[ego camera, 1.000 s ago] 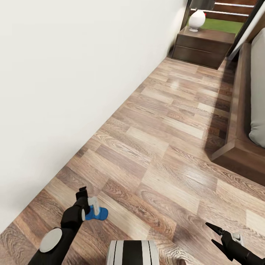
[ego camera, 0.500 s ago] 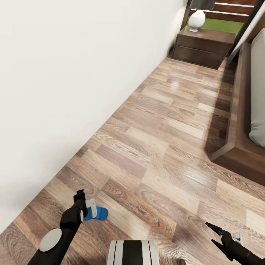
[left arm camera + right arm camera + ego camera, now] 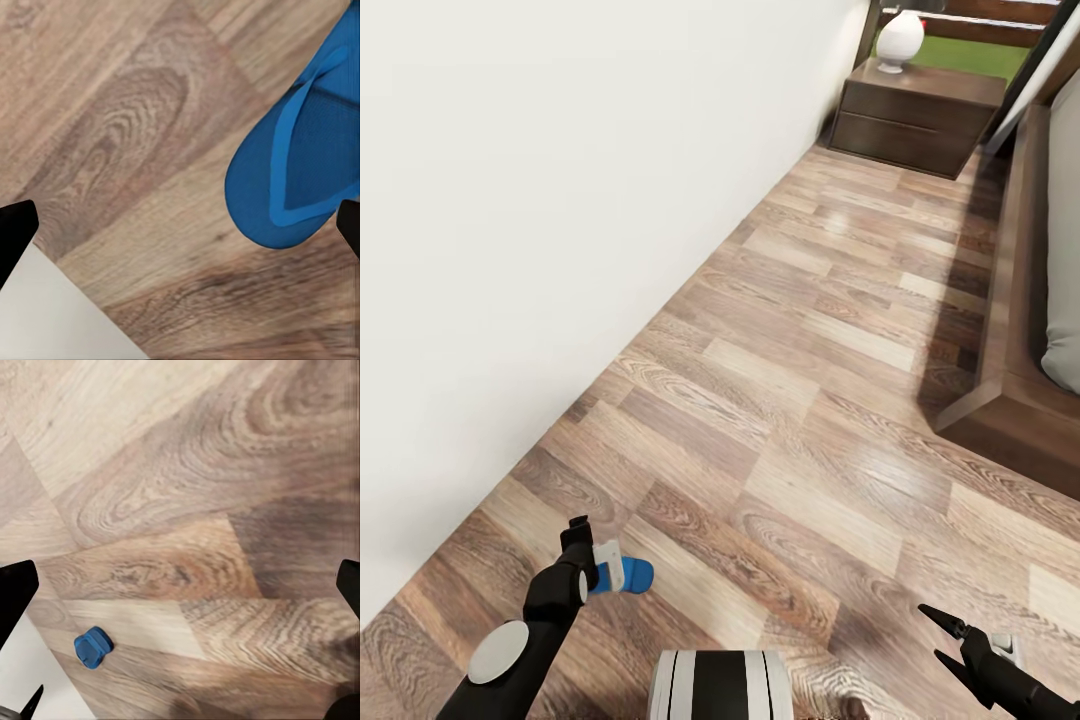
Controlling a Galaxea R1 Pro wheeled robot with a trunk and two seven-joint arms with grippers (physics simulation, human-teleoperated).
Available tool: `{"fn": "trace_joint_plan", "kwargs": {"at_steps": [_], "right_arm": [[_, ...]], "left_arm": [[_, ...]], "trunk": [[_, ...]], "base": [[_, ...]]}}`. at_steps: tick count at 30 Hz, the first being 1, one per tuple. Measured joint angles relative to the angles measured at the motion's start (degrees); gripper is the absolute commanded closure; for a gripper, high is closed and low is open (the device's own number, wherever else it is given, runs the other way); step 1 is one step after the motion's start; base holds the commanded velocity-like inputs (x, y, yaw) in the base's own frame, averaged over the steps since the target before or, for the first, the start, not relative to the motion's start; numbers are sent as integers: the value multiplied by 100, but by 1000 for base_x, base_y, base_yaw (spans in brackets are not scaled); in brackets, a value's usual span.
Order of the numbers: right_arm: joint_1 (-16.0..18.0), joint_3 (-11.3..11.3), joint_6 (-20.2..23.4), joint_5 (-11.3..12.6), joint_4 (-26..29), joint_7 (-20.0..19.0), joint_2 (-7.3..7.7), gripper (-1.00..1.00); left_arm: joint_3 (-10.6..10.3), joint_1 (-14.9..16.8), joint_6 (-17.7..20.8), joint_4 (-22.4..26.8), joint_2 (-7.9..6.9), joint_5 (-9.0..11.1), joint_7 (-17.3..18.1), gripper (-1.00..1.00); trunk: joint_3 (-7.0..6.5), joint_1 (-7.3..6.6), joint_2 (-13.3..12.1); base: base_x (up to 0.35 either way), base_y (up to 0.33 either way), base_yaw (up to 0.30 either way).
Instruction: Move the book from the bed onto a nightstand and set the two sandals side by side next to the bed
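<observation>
Left gripper (image 3: 582, 548) hangs over a blue sandal (image 3: 628, 575) lying on the floor (image 3: 780, 400) near the wall (image 3: 560, 200); jaws spread wide, nothing held. In the left wrist view the sandal's near end sits partly between the fingers, close to the right-hand one. Right gripper (image 3: 950, 640) is open and empty too. Bed (image 3: 1020, 380) and nightstand (image 3: 915, 115) are well apart from the sandal.

Risk: closing from here likely catches only the sandal's edge, or pushes it toward the wall.

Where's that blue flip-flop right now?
The blue sandal lies flat on the wood floor at the head view's lower left, just beyond the left gripper and near the white wall; the bed is far right.
</observation>
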State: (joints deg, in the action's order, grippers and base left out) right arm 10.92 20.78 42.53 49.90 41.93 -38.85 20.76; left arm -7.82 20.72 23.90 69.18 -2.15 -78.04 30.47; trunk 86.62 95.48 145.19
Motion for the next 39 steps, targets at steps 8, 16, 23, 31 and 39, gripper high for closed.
{"fn": "trace_joint_plan", "kwargs": {"at_steps": [8,16,23,31,39], "right_arm": [[0,1,0,0,0,2,0,-100],[-2,0,0,0,0,4,1,-100],[1,-4,0,0,0,1,1,-100],[2,-5,0,0,0,1,3,-100],[2,-7,1,2,0,3,1,-100]], "left_arm": [[0,0,0,0,1,2,0,-100],[0,0,0,0,1,1,-2,-100],[0,0,0,0,1,1,-7,-100],[1,0,0,0,1,1,-15,-100],[1,0,0,27,1,3,-11,-100]], "trunk": [[177,21,11],[355,41,22],[510,59,31],[687,80,42],[843,98,51]], "base": [[0,0,0],[0,0,0],[0,0,0],[0,0,0],[0,0,0]]}}
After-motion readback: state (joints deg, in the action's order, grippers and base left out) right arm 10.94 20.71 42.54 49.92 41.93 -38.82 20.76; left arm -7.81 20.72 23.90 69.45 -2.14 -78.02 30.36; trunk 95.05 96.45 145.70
